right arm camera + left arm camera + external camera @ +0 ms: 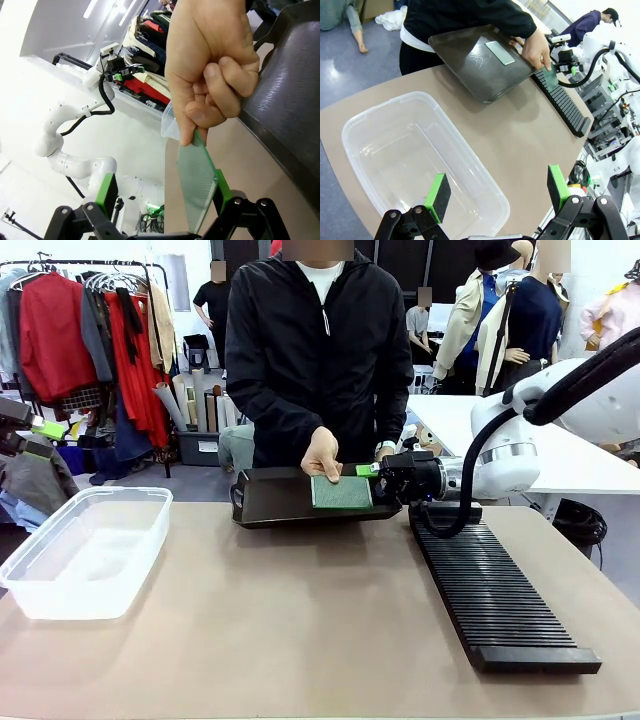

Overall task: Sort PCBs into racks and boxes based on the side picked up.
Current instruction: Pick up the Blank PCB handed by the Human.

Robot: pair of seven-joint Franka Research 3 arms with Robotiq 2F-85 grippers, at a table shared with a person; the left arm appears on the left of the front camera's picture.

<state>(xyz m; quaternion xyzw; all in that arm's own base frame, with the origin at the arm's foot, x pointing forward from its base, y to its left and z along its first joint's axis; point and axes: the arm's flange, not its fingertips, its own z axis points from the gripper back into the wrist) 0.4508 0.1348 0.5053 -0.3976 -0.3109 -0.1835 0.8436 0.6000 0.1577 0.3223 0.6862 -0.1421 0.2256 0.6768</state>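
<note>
Left gripper (497,181): fingers spread wide and holding nothing, hanging over the clear tub (385,145) in the lower left of the left wrist view.
Right gripper (165,186): fingers apart, not clamped on anything; in the front view it sits at the right end of the dark tray (470,65).
Held board (196,182): green, hanging from the person's hand (210,70) between the right gripper's fingers, close against the right-hand pad (223,187).
Second board (500,52): lying flat on the dark tray, upper middle of the left wrist view.
Rack (495,590): black and slotted, on the table (300,640), lower right of the front view.
</note>
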